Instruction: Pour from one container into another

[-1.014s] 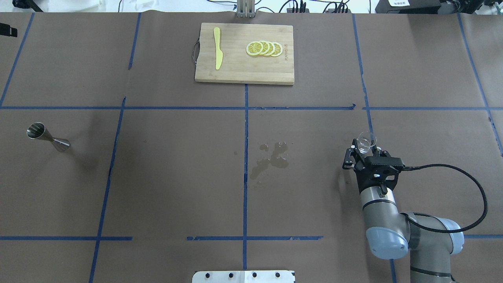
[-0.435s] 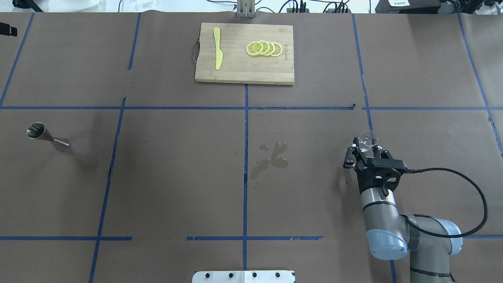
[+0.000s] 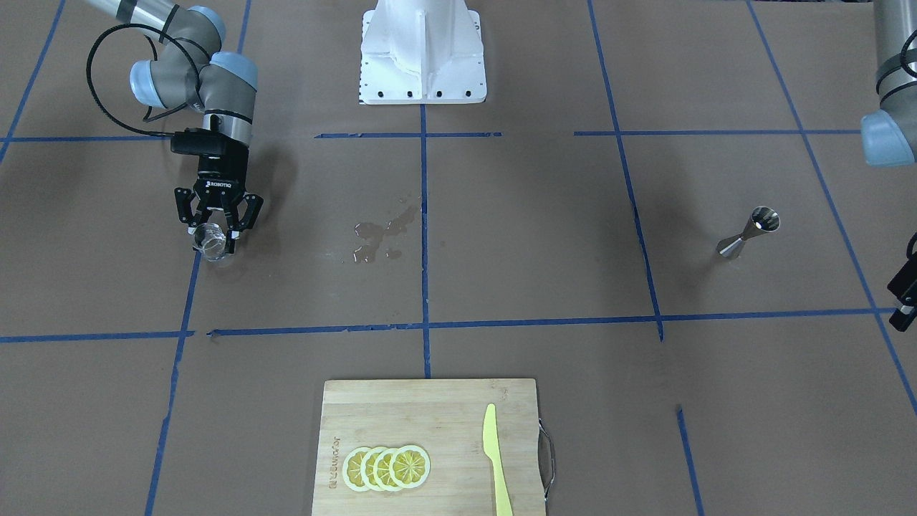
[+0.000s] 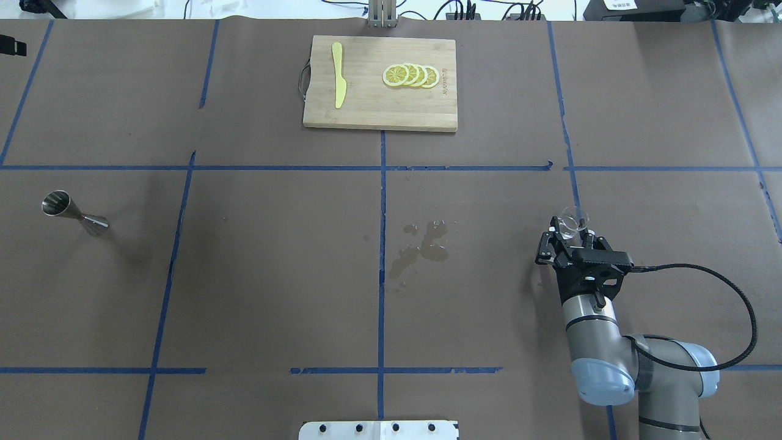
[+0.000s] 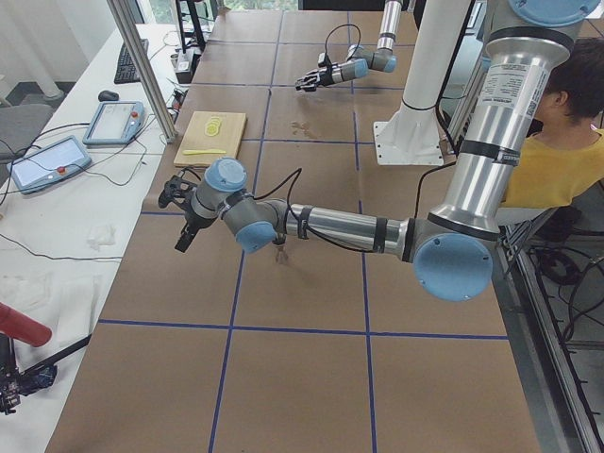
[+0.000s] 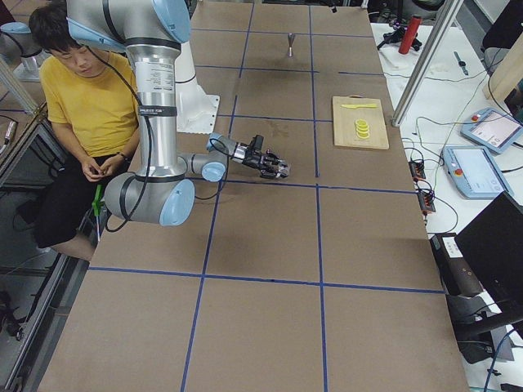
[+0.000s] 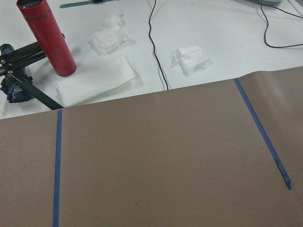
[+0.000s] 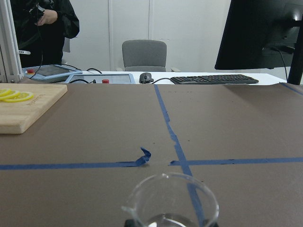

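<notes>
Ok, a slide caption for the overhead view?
Right pincer grips the glass cup; the jigger stands far left, a wet spill between them.

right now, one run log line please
right gripper: shut on clear glass beaker cup | silver steel hourglass jigger: standing, untouched | left gripper: open, empty

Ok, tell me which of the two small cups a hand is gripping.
The clear glass cup, clamped in the right hand. The steel hourglass-shaped measuring cup stands alone and untouched, far over on the robot's left.
</notes>
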{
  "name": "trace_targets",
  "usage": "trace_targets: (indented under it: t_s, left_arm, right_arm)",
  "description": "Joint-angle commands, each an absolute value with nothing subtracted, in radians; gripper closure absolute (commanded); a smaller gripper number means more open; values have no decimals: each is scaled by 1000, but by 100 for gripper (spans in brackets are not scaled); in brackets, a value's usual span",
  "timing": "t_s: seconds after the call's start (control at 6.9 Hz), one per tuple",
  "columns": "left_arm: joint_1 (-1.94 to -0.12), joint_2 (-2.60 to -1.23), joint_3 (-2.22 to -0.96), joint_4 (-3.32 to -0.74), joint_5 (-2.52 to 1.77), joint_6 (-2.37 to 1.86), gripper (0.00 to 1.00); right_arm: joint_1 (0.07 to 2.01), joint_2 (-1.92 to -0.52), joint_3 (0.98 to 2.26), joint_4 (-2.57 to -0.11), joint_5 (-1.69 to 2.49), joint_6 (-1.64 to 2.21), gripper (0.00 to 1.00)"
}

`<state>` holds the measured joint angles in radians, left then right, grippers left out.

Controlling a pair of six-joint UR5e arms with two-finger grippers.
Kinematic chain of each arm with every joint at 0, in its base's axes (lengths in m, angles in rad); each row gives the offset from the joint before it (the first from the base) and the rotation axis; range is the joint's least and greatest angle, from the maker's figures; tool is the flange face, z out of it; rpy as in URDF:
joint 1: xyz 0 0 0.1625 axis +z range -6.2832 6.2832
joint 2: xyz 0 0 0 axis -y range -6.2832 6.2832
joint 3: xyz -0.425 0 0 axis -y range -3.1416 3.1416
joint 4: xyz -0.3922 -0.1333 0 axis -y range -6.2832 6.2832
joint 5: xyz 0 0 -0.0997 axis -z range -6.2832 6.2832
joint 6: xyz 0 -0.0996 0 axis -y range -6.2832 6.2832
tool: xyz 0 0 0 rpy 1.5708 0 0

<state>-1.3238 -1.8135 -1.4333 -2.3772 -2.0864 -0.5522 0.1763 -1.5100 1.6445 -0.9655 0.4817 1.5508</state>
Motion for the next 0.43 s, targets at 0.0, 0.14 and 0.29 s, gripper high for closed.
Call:
trace_targets:
  t_s: [0.0, 0.14, 0.29]
  left_arm:
    - [-1324, -1812, -1434, -2378, -2086, -552, 0]
    - [-1324, -1812, -1434, -2378, -2085, -551, 0]
    - [-1324, -1812, -1434, -2378, -2082, -551, 0]
  right_arm:
    - [173, -1511, 1643, -965, 482, 1551, 89]
    - [172, -1511, 1643, -965, 483, 1551, 85]
    - [169, -1511, 1643, -963, 482, 1552, 81]
